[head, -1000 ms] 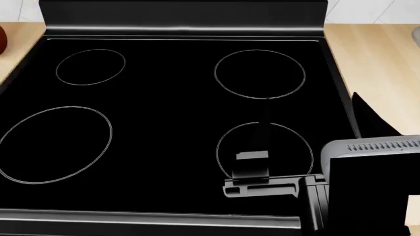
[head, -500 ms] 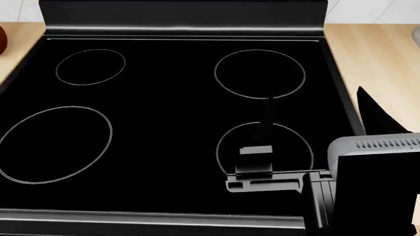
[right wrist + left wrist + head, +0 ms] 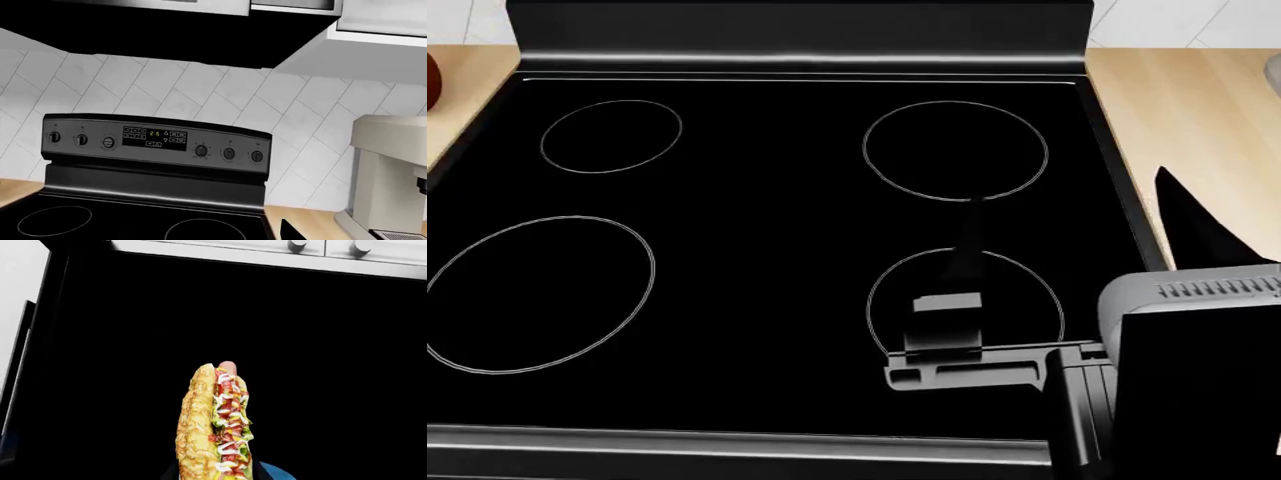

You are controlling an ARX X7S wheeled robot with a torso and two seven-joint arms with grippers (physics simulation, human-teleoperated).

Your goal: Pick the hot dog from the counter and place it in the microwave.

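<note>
In the left wrist view my left gripper (image 3: 213, 474) is shut on the hot dog (image 3: 213, 425), a yellow bun with sausage, green and white toppings. Dark fingers show on either side of its lower end. It is held up in front of a wide black space that looks like the microwave's front or inside (image 3: 267, 330), below white cabinet doors (image 3: 220, 246). The left gripper is out of the head view. My right gripper (image 3: 961, 270) hovers over the stovetop's front right ring, black against black. The microwave's dark underside (image 3: 167, 30) shows above the stove.
The black glass stovetop (image 3: 761, 230) fills the head view, with beige counter (image 3: 1201, 110) to its right and a reddish object (image 3: 431, 80) at the far left. A blue plate edge (image 3: 275, 473) shows under the hot dog. A cream appliance (image 3: 390, 170) stands right of the stove panel (image 3: 153, 142).
My right arm has shifted slightly to the right in the head view. Nothing else has visibly changed.
</note>
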